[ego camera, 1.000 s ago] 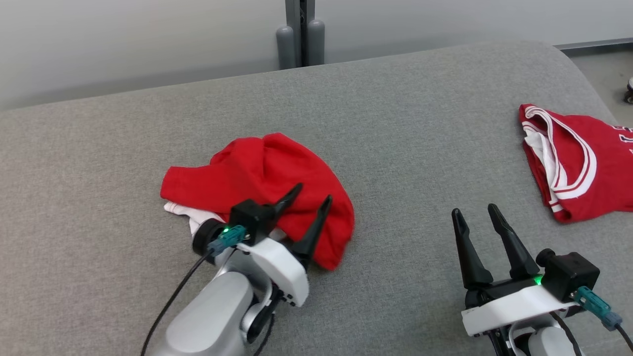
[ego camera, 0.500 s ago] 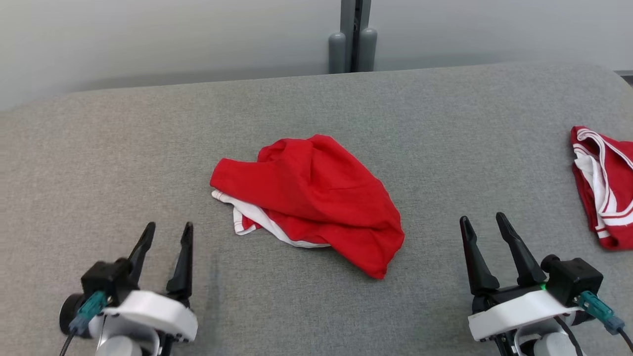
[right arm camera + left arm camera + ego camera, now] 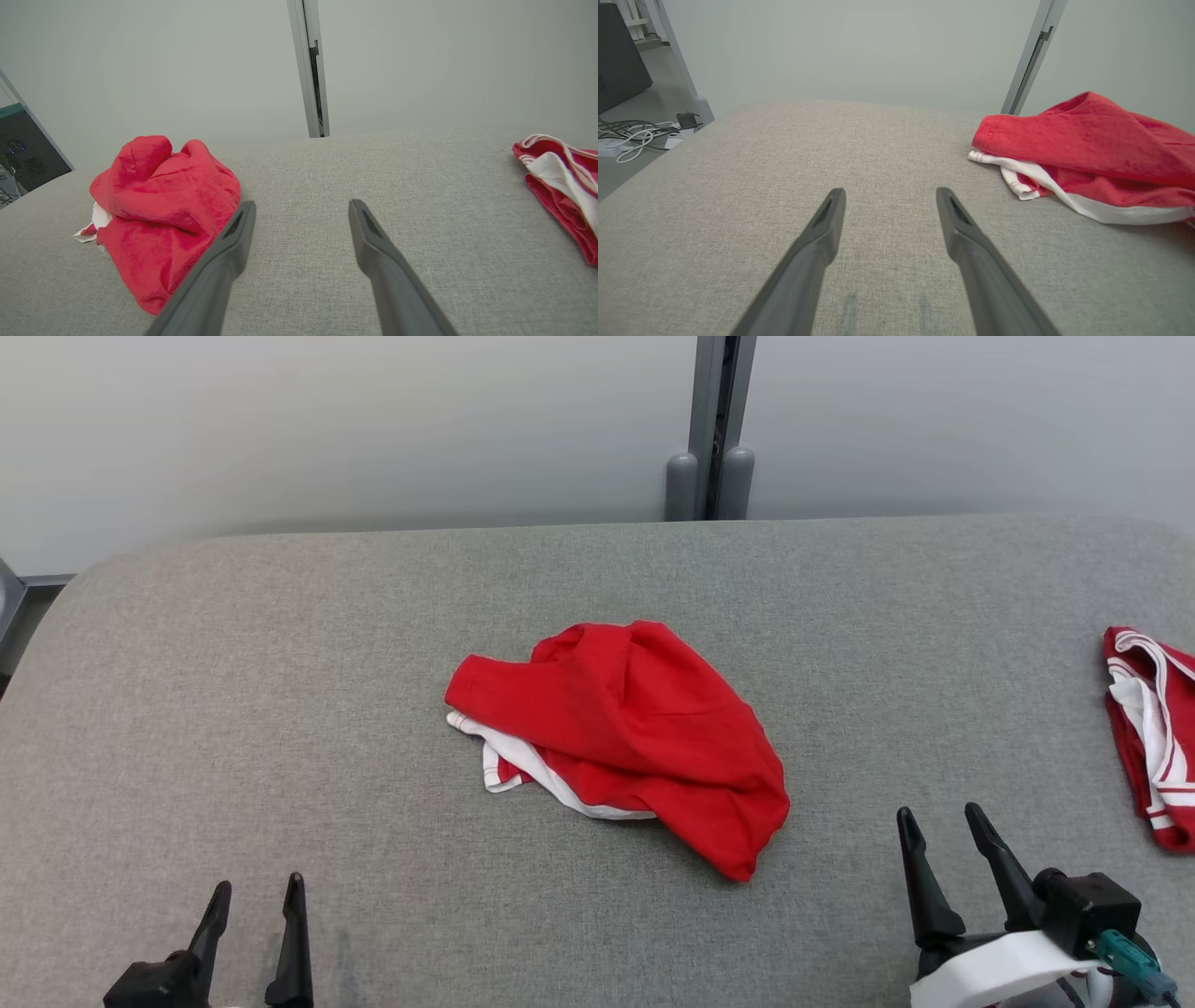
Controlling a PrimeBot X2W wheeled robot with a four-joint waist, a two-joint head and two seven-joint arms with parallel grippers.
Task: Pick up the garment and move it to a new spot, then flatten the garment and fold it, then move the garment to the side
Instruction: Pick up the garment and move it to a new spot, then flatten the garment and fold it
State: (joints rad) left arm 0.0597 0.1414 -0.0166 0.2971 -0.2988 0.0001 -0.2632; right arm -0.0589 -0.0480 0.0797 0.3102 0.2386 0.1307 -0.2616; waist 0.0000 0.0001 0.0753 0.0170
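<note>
A crumpled red garment (image 3: 635, 733) with white trim lies in a heap at the middle of the grey padded table (image 3: 280, 709). It also lies at the right of the left wrist view (image 3: 1092, 140) and at the left of the right wrist view (image 3: 163, 210). My left gripper (image 3: 259, 889) is open at the lower left, well apart from the garment, nothing between its fingers. My right gripper (image 3: 940, 817) is open at the lower right, also empty and clear of the cloth.
A second red garment with white stripes (image 3: 1153, 728) lies folded at the table's right edge. A grey post (image 3: 711, 429) stands behind the table against a pale wall. Cables (image 3: 640, 133) lie on the floor past the table's left end.
My left gripper drew back from the red garment to the lower left. The head camera also shifted, so the whole scene moved right and down.
</note>
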